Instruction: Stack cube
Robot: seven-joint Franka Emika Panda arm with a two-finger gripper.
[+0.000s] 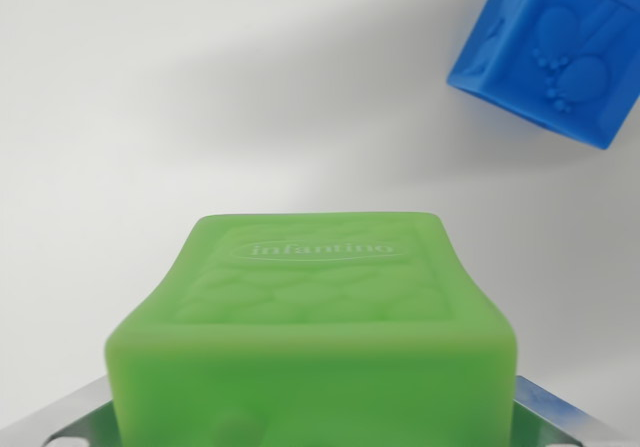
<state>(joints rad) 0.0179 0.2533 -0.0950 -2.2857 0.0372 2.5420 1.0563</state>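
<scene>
Green cube (315, 337) soft matt rubbery plastic, embossed; blue cube (555, 52) same; fingers (60, 417) brushed metal.

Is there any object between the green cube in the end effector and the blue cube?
No. Between the green cube and the blue cube, at the wrist view's upper right, only bare white table shows.

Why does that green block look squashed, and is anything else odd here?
The green block sits between the gripper's metal fingers, and its sides bow inward near the bottom, as soft rubber would when pinched. The blue block in the wrist view's upper right looks tilted, probably only the camera angle. Nothing looks damaged.
</scene>
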